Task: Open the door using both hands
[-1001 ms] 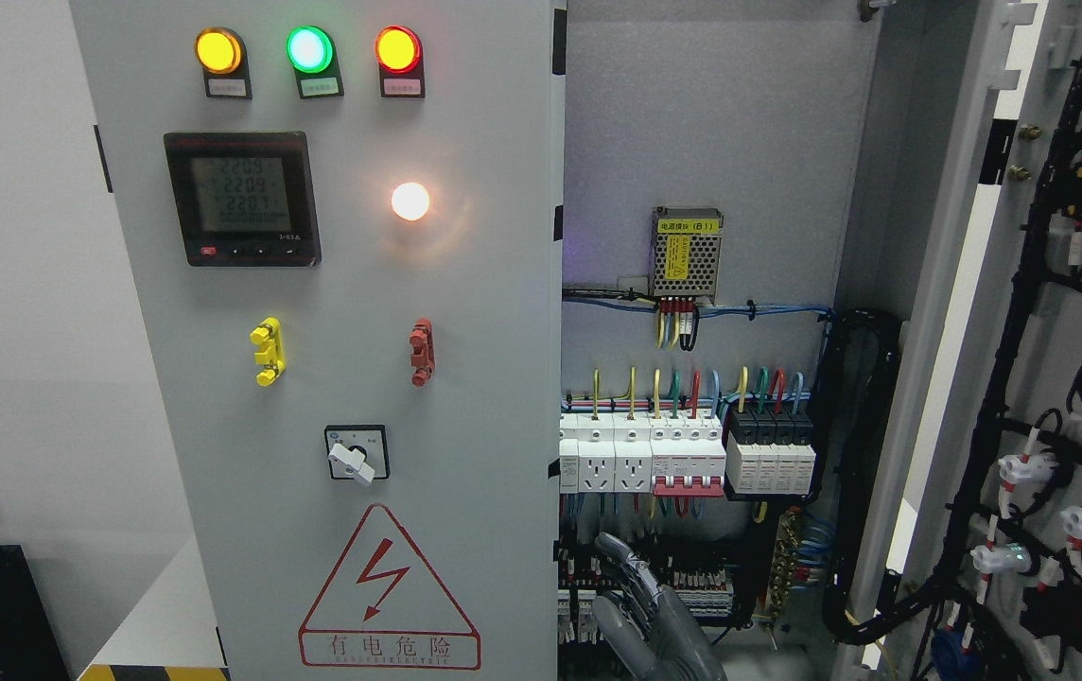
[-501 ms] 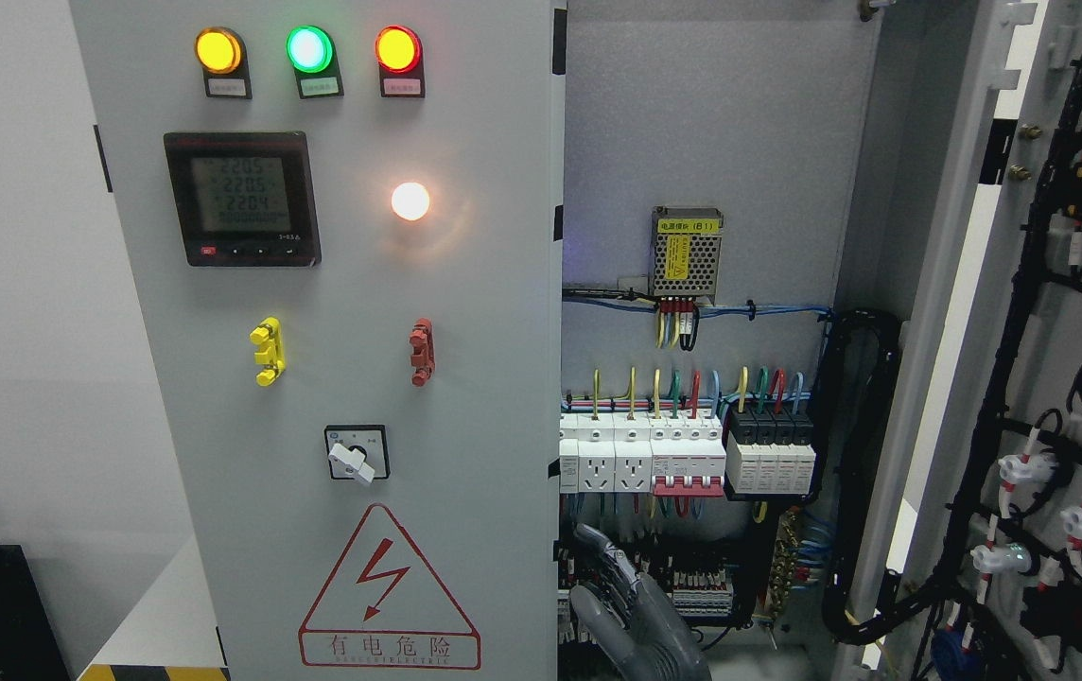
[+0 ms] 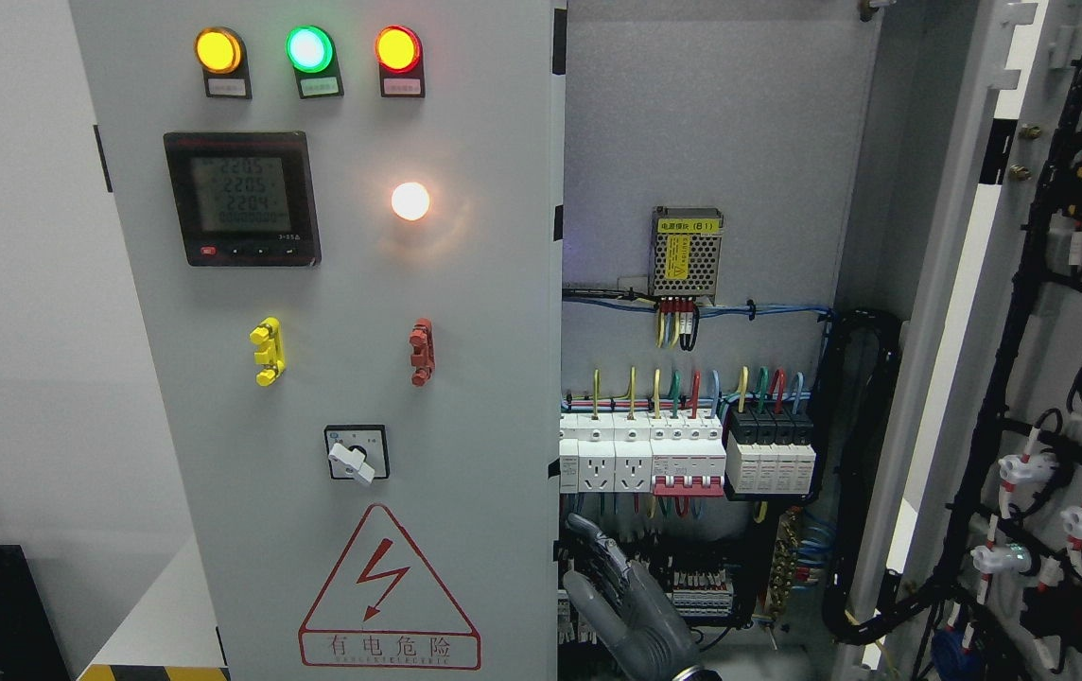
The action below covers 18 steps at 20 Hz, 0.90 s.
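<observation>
**Already ajar: one grey hand raised at the closed door's edge**

Only one robot hand (image 3: 626, 605) shows, rising from the bottom edge a little right of the middle; which arm it belongs to cannot be told from the view. Its grey fingers (image 3: 593, 544) are extended and relaxed, holding nothing, and they point up and to the left.

Just to the hand's left stands the free edge of the closed left door (image 3: 333, 378); contact with that edge cannot be made out. That door carries a warning triangle (image 3: 388, 591) level with the hand, a rotary switch (image 3: 356, 454) higher up, and a digital meter (image 3: 242, 199) and three indicator lamps (image 3: 308, 50) well above.

Directly above the hand sits a row of circuit breakers (image 3: 688, 459). Far to the hand's right, the right door (image 3: 1061, 340) is swung open, its wired inner face turned toward the camera.
</observation>
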{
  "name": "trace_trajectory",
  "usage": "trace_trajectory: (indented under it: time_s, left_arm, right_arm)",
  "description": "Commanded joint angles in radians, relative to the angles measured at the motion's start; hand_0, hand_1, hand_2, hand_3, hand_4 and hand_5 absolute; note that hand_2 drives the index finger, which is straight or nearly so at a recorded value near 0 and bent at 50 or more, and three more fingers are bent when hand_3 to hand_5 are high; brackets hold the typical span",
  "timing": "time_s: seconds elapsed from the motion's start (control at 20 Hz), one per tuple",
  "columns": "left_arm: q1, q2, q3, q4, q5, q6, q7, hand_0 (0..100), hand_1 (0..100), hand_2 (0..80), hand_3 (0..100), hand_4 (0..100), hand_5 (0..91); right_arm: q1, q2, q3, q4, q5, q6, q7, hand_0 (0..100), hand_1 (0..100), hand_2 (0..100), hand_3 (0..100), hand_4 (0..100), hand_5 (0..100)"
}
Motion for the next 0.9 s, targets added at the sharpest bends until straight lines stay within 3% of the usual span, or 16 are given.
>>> trace_trajectory:
  time_s: [0.0,0.25,0.85]
  left_arm:
    - [0.0,0.0,0.0,0.0,0.0,0.0,-0.001,12,39,0.0,0,0,0.0]
    - [0.0,0.0,0.0,0.0,0.0,-0.001,-0.001,12,39,0.0,0,0,0.0]
    - [0.0,0.0,0.0,0.0,0.0,0.0,-0.001,12,39,0.0,0,0,0.0]
  right_arm:
    - [-0.016,-0.028,0.013,0.025,-0.014,0.002,0.001,12,39,0,0,0,0]
    - [-0.031,-0.036,0.015,0.047,-0.037,0.003,0.027,12,39,0,0,0,0]
    - [-0.042,-0.044,0.029,0.049,-0.051,0.002,0.031,12,39,0,0,0,0]
